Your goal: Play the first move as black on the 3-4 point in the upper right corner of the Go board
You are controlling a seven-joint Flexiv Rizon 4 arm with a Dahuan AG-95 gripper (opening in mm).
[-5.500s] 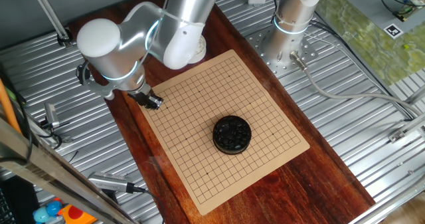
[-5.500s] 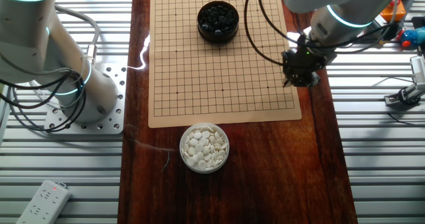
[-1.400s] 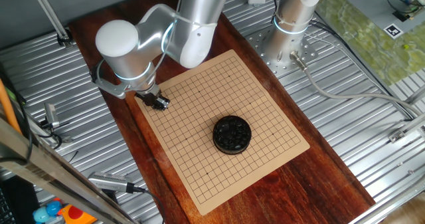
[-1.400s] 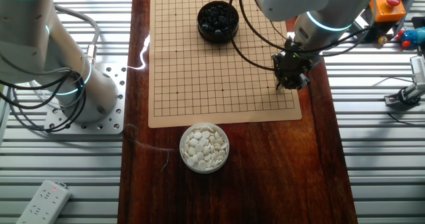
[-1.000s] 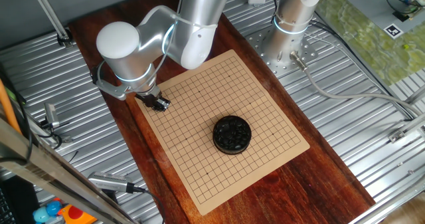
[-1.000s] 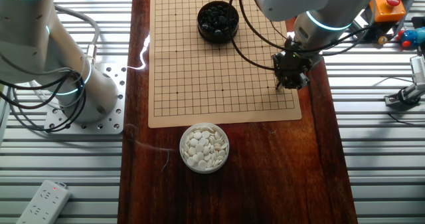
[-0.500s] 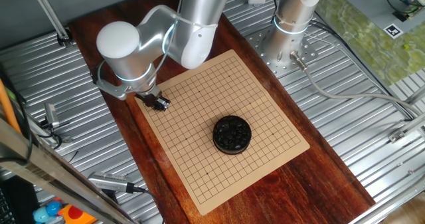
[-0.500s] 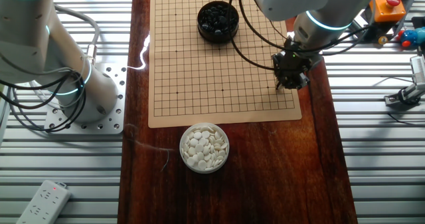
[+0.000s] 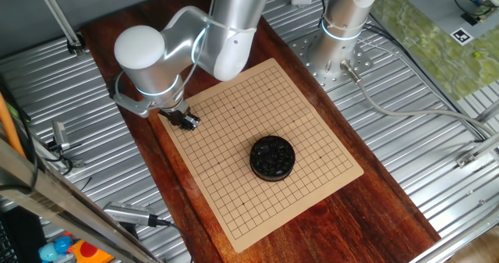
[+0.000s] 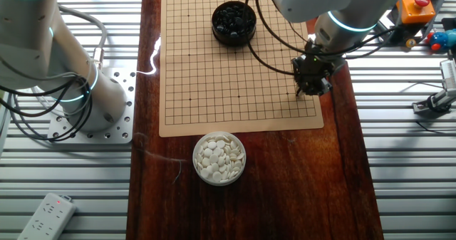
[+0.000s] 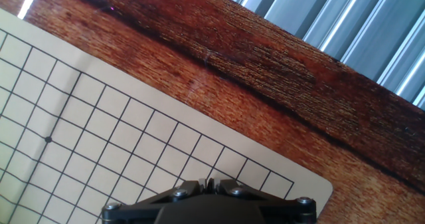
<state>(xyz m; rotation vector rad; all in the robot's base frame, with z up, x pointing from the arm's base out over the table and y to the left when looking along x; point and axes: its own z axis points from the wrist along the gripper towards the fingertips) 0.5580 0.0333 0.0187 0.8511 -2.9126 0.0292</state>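
Note:
The tan gridded board lies on the dark wooden tabletop; it also shows in the other fixed view and the hand view. My gripper hangs low over the board's corner region near its edge, as the other fixed view also shows. In the hand view the gripper has its fingers pressed close together, with only a dark sliver between them; no stone shows clearly. A round black bowl of black stones stands on the board. No stone lies on the grid.
A bowl of white stones sits on the tabletop beside the board's edge. A second arm's base stands on the ribbed metal surface. An orange box with a red button is off to one side.
Since 5.5 s ago my gripper has moved only slightly sideways and down, over the board's corner. In the last second it has held still.

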